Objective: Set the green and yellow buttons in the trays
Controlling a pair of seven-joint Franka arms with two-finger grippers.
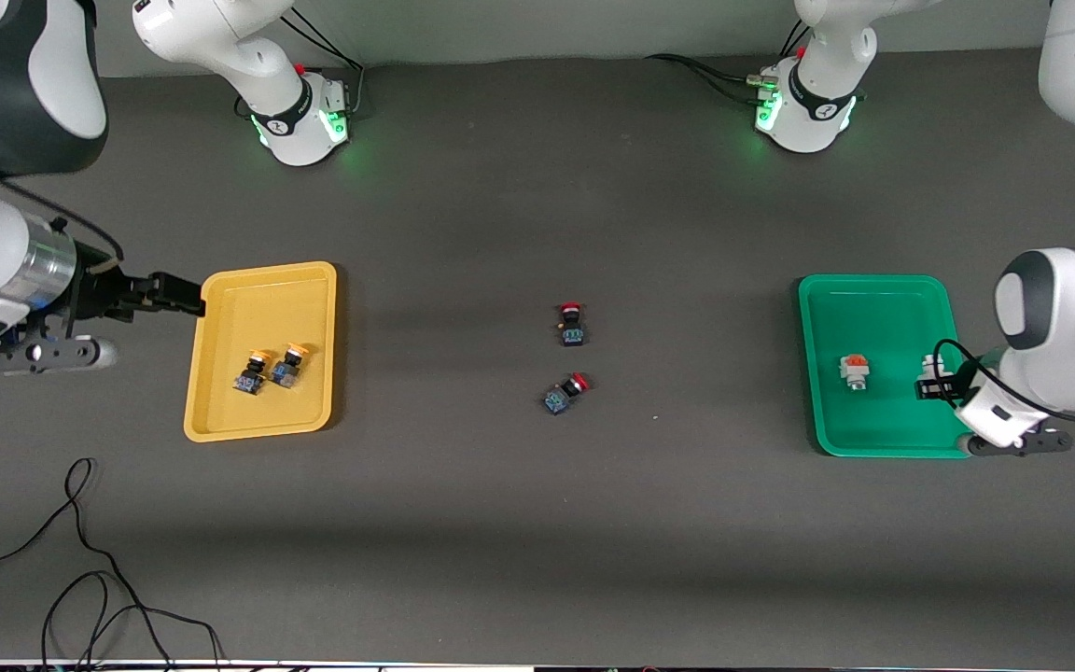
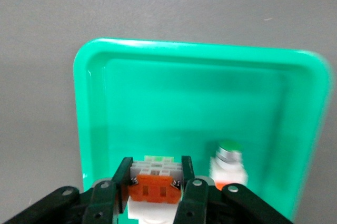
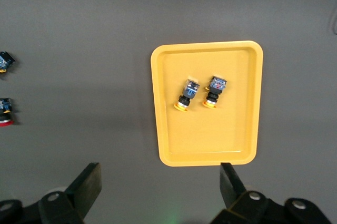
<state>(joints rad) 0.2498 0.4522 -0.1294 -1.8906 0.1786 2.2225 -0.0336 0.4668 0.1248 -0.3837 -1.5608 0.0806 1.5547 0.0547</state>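
The green tray [image 1: 873, 317] lies toward the left arm's end of the table. One white-and-orange green button [image 1: 855, 371] rests in it. My left gripper [image 1: 932, 386] is low over that tray, shut on the second green button [image 1: 929, 364]. In the left wrist view the fingers [image 2: 190, 174] clamp its orange-and-white body [image 2: 152, 184], beside the other button [image 2: 227, 162], inside the tray [image 2: 184, 103]. The yellow tray [image 1: 258, 308] holds two yellow buttons [image 1: 253, 371] [image 1: 289, 364], also seen in the right wrist view [image 3: 187, 95] [image 3: 213, 90]. My right gripper [image 1: 185, 296] is open and empty beside the yellow tray [image 3: 210, 139].
Two red-capped switches [image 1: 572, 324] [image 1: 565, 393] lie mid-table; they show at the edge of the right wrist view [image 3: 4, 60] [image 3: 4, 112]. A black cable [image 1: 80, 560] loops on the table nearest the front camera, at the right arm's end.
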